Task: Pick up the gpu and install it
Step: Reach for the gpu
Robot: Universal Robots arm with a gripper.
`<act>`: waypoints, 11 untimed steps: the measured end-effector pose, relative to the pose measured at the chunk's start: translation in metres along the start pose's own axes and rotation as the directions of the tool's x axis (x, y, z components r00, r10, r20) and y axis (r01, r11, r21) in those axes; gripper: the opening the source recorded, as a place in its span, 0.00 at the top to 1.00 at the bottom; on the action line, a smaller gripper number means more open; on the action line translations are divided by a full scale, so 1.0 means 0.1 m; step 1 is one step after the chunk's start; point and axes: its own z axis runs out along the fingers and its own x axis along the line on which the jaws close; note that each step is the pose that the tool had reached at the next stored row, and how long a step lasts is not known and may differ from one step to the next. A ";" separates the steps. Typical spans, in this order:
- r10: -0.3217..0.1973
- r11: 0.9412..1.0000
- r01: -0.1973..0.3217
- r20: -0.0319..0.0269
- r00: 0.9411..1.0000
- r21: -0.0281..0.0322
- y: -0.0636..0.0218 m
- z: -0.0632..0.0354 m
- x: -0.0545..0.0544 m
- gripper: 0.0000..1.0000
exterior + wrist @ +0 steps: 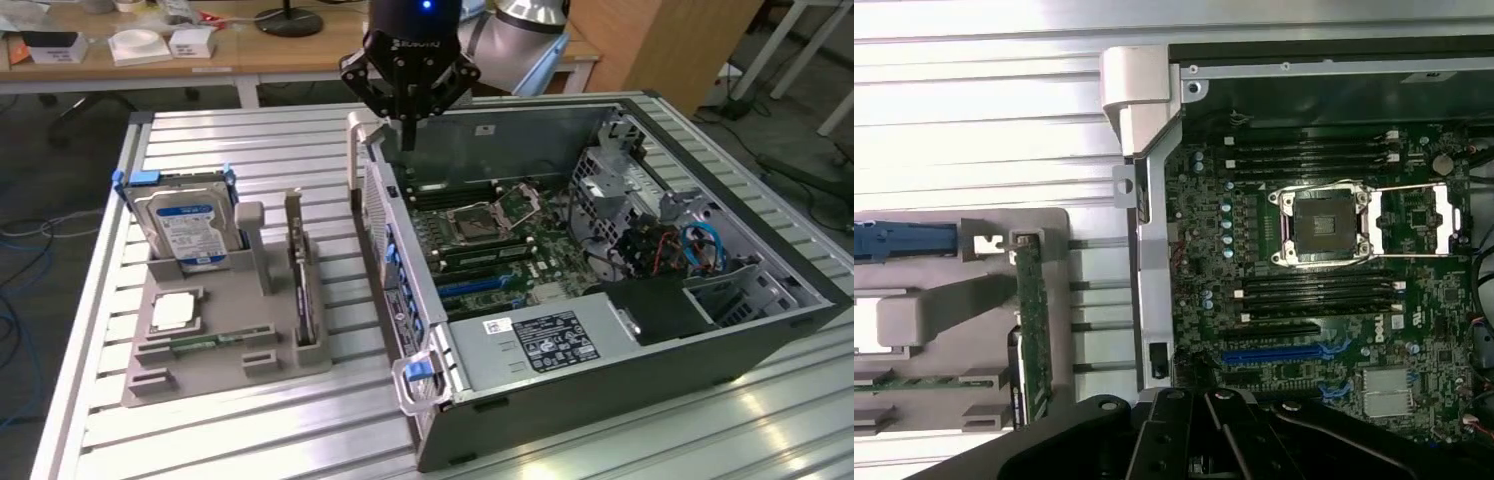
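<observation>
One gpu (pixel 306 292) stands on edge in the grey holder (pixel 200 372) just beside the open computer case (pixel 601 385), while the gripper (pixel 404 135), clenched on nothing, hangs over the case's rim, so descending unopened could ram that rim.

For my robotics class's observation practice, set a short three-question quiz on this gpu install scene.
1. True or false: the gripper hangs over the holder.
2. The gpu stands: A) on edge in the holder; B) inside the case; C) in the gripper.
3. Which blue-labelled part stands in the holder?
Key: 1 false, it hangs shut and empty over the case's edge; 2 A; 3 the hard drive.
</observation>
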 end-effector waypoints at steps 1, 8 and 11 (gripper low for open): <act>0.000 1.000 0.000 0.000 1.000 0.000 -0.002 -0.001 0.02 0.90; 0.000 1.000 0.000 0.000 1.000 0.000 -0.017 -0.005 0.19 0.90; 0.000 1.000 0.000 0.000 1.000 0.000 -0.023 -0.007 0.26 0.90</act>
